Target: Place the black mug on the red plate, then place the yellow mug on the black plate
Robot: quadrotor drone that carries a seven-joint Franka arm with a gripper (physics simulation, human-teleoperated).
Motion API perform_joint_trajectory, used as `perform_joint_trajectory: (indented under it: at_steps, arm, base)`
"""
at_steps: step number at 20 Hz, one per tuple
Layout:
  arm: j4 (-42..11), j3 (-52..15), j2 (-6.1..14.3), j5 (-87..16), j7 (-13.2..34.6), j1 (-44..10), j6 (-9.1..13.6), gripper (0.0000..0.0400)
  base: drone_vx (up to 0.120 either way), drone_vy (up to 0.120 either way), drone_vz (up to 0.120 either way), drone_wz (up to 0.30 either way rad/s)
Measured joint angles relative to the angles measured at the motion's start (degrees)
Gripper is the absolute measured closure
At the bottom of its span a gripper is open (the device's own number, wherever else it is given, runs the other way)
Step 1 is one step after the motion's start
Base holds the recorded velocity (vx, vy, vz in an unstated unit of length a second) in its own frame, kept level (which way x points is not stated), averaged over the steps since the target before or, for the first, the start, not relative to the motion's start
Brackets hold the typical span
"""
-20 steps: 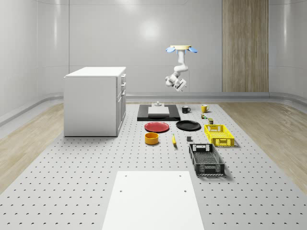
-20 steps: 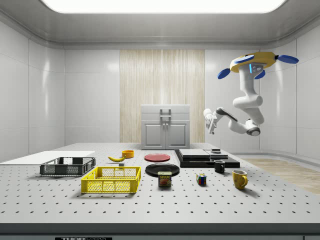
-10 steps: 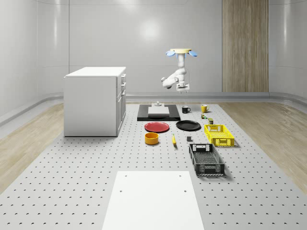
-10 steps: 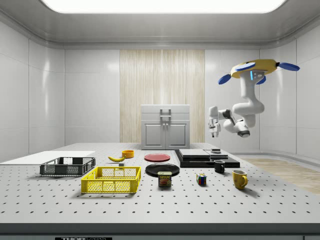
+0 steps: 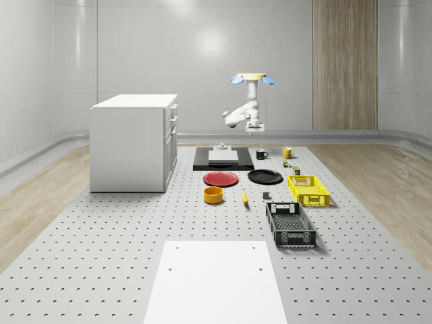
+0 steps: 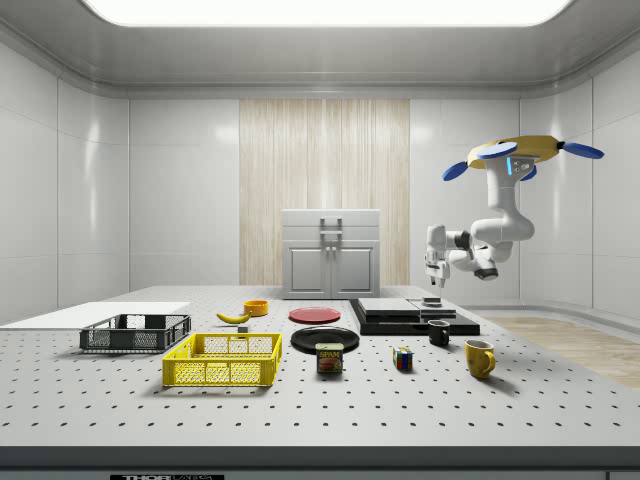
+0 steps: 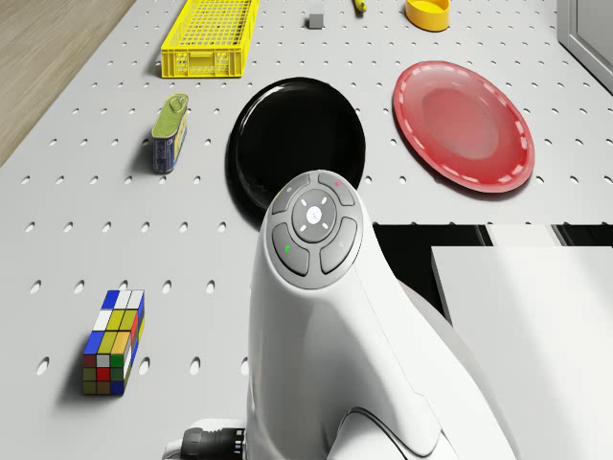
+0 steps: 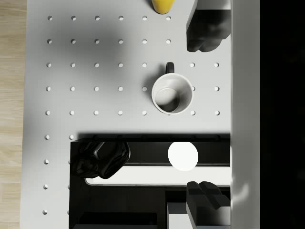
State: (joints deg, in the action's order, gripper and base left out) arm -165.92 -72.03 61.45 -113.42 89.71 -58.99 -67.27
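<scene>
we hover above the far end of the table (image 5: 101, 270), the drone (image 6: 520, 155) over the black slab (image 6: 400, 315) and the mugs' corner, nothing resting on anything; our gripper (image 6: 433, 272) hangs off the bent arm, pointing straight down, well above the surface; in the wrist view the fingers (image 8: 205, 28) stand apart with bare table between them, so we read the pincer as released and carrying nothing; the black mug (image 8: 172, 94) sits upright on the table almost directly beneath the pincer, a little off the midpoint between the fingers, just beside the slab's edge; its handle points away from the slab, toward the yellow mug (image 8: 163, 5), which stands farther out on that same side; the red plate (image 7: 464, 124) and black plate (image 7: 297, 144) lie beyond the slab, side by side, both bare; we judge the coming move to be a straight descent, with a small sideways correction to centre the rim; neither mug has been moved yet.
</scene>
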Motion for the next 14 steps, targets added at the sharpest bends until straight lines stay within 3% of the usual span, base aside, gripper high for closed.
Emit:
perform_joint_trajectory:
  at_steps: [14]
  arm:
    - [0.26,-1.80,4.38,1.98,2.01,-2.35,-3.28,0.0000]
  base:
    - [0.000,0.000,-0.120,0.000]
